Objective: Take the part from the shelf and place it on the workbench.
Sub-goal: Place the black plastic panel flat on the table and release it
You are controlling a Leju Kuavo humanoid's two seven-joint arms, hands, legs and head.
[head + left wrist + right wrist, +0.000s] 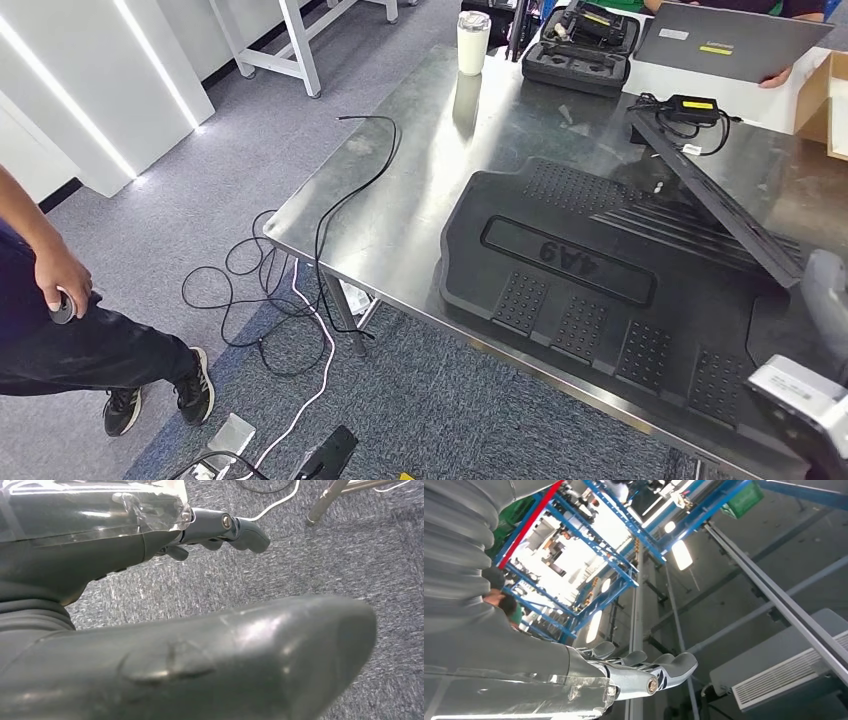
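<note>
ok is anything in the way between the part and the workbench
Nothing visible is. The part lies flat on the workbench, and the mug and case stand apart at the far edge. A black bar slants over the part's far right side, above it, not beneath.

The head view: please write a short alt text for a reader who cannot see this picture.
A large black moulded part lies flat on a steel workbench, with a black strip leaning across its far side. A white tumbler, an open black case and a laptop stand further back; a person stands on the carpet at left.
</note>
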